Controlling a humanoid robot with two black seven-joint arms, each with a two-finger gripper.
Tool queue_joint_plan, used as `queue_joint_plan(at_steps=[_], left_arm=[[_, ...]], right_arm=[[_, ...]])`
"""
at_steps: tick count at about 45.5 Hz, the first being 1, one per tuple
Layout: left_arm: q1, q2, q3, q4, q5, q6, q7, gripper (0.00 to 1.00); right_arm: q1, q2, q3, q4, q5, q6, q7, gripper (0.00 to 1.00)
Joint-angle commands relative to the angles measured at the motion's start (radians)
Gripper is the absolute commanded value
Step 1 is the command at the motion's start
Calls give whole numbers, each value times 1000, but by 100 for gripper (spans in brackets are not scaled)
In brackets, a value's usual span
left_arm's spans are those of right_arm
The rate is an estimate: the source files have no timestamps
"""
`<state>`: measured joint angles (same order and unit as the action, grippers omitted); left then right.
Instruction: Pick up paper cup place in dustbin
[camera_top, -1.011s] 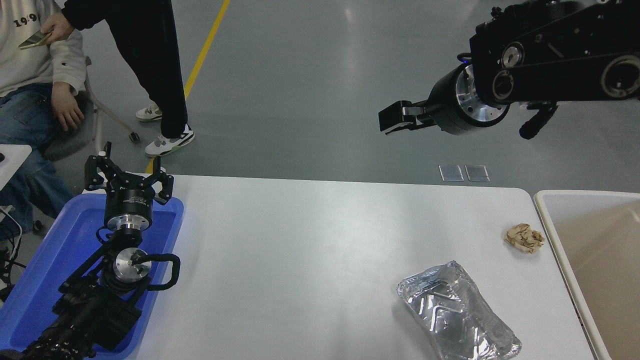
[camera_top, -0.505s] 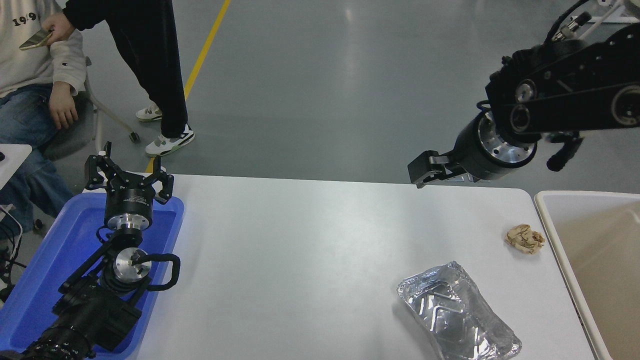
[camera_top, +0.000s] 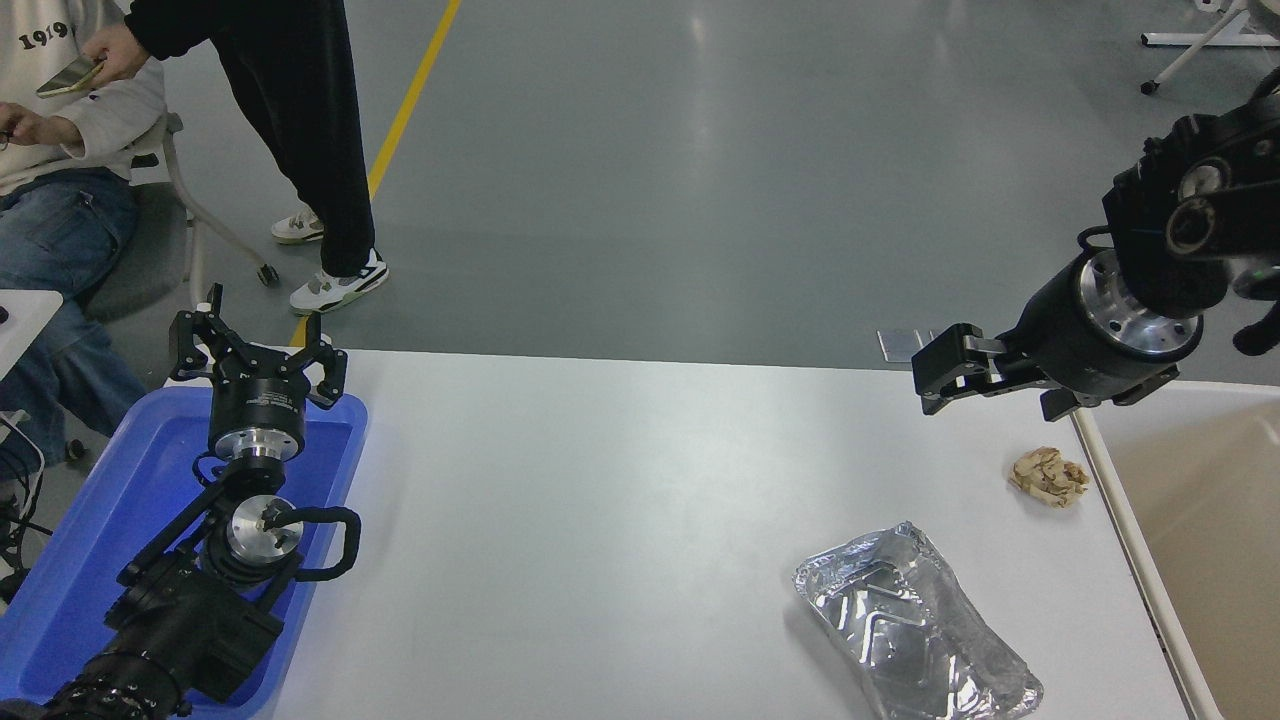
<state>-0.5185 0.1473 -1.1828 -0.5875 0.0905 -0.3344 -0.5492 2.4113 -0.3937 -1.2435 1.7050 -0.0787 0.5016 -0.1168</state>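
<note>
No paper cup shows anywhere in the head view. The dustbin (camera_top: 1205, 520), a large cream-beige bin with an off-white rim, stands against the table's right end, partly cut off by the picture's edge. My right gripper (camera_top: 935, 375) hangs above the table's far right corner, just left of the bin's rim, pointing left; its fingers look shut with nothing between them. My left gripper (camera_top: 255, 345) is parked open over the blue tray at the lower left.
A crumpled brown paper wad (camera_top: 1048, 476) lies near the bin. A crushed silver foil tray (camera_top: 915, 625) sits at the front right. The blue tray (camera_top: 90, 540) is at the left edge. Two people are at the far left.
My right arm has swung down and to the right, from high above the floor beyond the table to the table's far right corner by the bin. The left arm has stayed put.
</note>
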Motion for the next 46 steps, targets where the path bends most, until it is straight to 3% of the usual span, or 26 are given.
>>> queue_joint_plan(at_steps=[1,16,46], left_arm=[[0,0,0,0,0,0,0,99],[0,0,0,0,1,0,0,99],[0,0,0,0,0,0,0,99]], right_arm=[[54,12,-2,22,2,14,2,100],[106,96,38,33,5,23,3,100],[157,151,108,36,93,245,8,100]])
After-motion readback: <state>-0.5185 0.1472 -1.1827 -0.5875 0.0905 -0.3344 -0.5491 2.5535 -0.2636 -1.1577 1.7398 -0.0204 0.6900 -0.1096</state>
